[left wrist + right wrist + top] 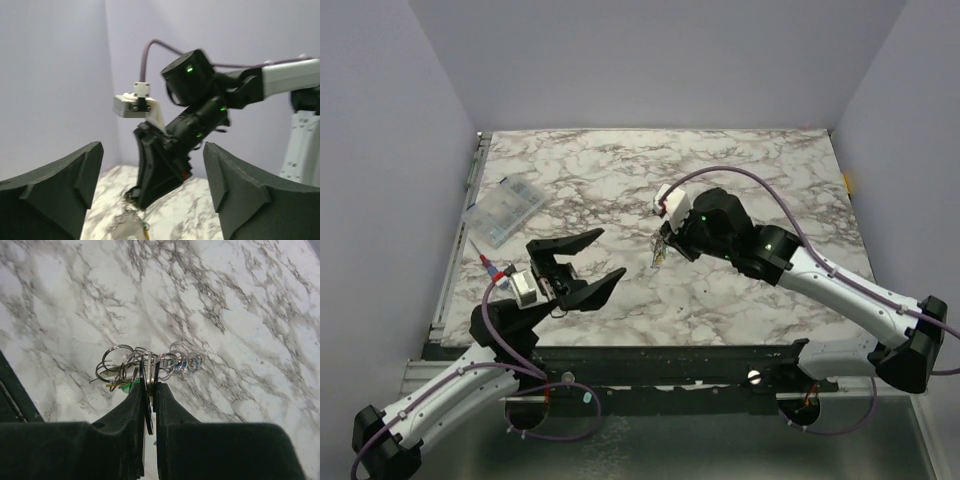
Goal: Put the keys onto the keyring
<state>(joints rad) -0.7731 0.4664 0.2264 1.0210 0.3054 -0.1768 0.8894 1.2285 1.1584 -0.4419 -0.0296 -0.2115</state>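
**While the right gripper pinches the keys, the left stands wide open**

Where the table (750,170) has its middle, the right gripper (665,250) points left and partly down with its 2 fingers drawn almost together. The right wrist view shows the right gripper (149,390) clamped on a thin dark flat piece that belongs to the bunch of keys (145,362). From the fingertips the bunch fans out as a tangle of silvery wire loops. A green bit shows on its left and a bluish bit on its right. The keyring (118,346) is taken to be the largest loop, on the left of the tangle, though the loops overlap too much to be sure. The bunch hangs in the air, well above the marble.

The left gripper (613,252) is held above the table's near-left part, beside the bunch but apart from it. Its 2 fingers (60,185) are spread far apart, with nothing between them. In the left wrist view the right gripper (137,197) is framed between those fingers, and the keys (127,220) are a blur below its tip.

A clear box (505,212) lies near the table's left edge, well apart from both grippers.
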